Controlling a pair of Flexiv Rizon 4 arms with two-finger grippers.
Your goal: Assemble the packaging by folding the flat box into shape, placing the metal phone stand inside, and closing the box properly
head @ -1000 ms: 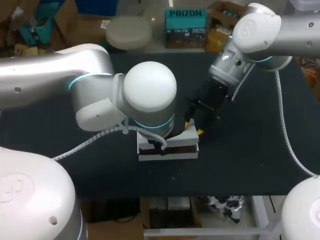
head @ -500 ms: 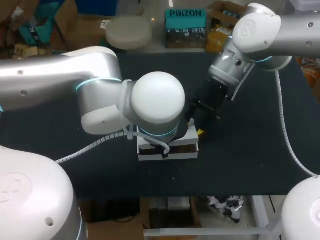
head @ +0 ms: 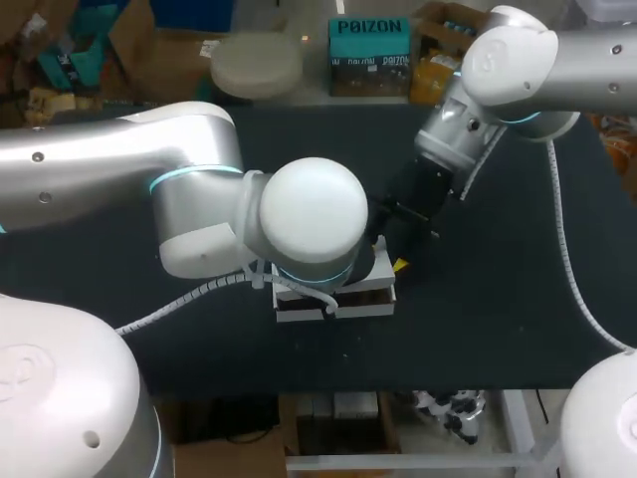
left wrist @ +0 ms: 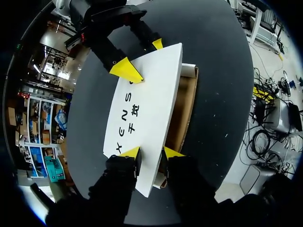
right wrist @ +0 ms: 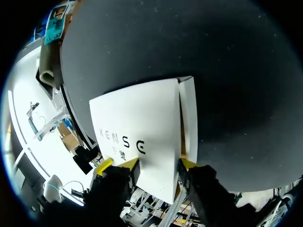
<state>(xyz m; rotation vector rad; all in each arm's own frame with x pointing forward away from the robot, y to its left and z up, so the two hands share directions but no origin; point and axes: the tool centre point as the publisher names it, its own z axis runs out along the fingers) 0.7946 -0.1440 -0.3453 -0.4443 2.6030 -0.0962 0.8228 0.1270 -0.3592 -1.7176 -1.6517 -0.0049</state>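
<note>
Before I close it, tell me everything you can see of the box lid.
The lid is a flat white card panel with dark lettering. It sits tilted over the box, raised along one long side so the brown inside shows. The box stands on the black table. The left claw is at one end of the lid and the right claw at the other. Whether either grips it cannot be told.

Dark matte table (head: 498, 299) top

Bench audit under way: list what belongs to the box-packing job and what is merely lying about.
Job: white box; its lid; left gripper and right gripper, each at the lid.
Merely there: black table; white cables on the arms.
</note>
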